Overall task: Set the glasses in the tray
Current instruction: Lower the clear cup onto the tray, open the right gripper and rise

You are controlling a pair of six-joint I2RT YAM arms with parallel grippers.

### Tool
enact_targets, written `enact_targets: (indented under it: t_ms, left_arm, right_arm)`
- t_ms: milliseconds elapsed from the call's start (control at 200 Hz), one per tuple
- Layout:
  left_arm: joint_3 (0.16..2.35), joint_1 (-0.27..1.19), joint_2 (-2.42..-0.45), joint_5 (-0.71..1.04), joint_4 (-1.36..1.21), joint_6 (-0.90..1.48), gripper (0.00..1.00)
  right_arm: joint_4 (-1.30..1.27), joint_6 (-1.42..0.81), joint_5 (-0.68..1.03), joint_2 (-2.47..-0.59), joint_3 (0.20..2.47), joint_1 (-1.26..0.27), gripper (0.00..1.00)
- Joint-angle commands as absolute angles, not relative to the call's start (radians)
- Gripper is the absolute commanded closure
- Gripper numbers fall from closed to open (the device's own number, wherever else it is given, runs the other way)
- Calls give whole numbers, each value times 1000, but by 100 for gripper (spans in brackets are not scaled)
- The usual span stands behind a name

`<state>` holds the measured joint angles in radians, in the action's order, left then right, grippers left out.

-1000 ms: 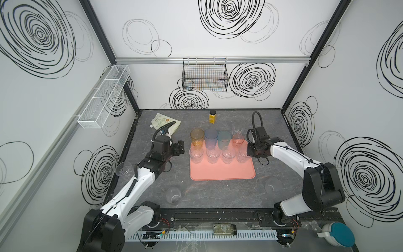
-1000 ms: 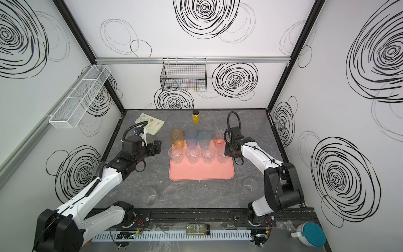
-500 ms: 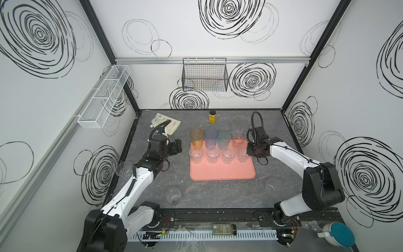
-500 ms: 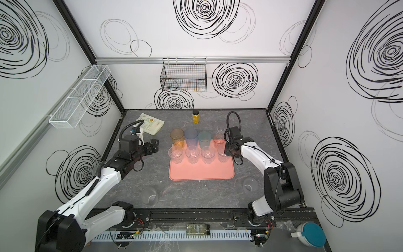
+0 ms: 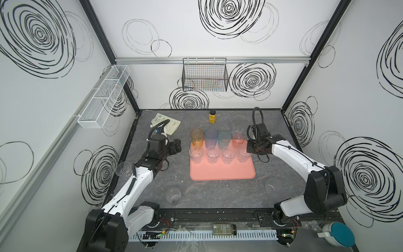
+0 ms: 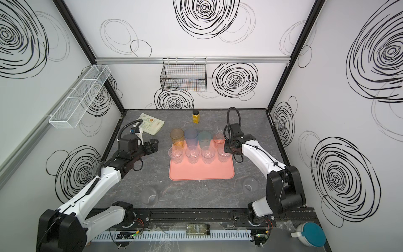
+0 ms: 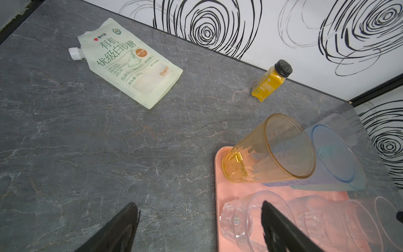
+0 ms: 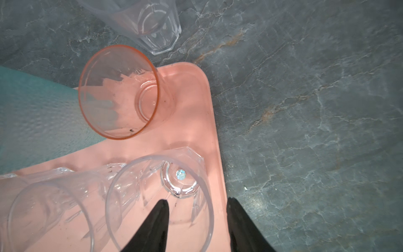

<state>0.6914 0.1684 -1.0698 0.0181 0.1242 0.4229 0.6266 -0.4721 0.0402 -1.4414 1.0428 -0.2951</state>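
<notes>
Eight glasses are seen in the tray, four left outside; right tool parted astride one rim, left tool parted, empty.

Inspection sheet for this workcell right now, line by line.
Surface: grey marbled tabletop, no spills seen.
Job's things: tray holds eight upright glasses, tinted row behind clear row; four loose clear glasses off it.
Clutter: sugar pouch lying flat, turmeric bottle upright.
Grippers: left gripper open beside tray; right gripper open astride the end glass's wall.
Cables: a black loop above each wrist.
Surroundings: black wire basket on back wall, white mesh basket on left wall.
</notes>
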Motion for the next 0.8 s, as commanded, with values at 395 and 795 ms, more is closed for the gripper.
enact_targets:
  t_ms: [395,795]
  left_arm:
    - [692,151,-1083,80,52,483,9]
    - [727,219,-1064,-48,157,498,10]
  right_arm:
    - [711,-499,49,-1293,1026,-302,48]
    - [685,-531,80,-1378,1152,-367,46]
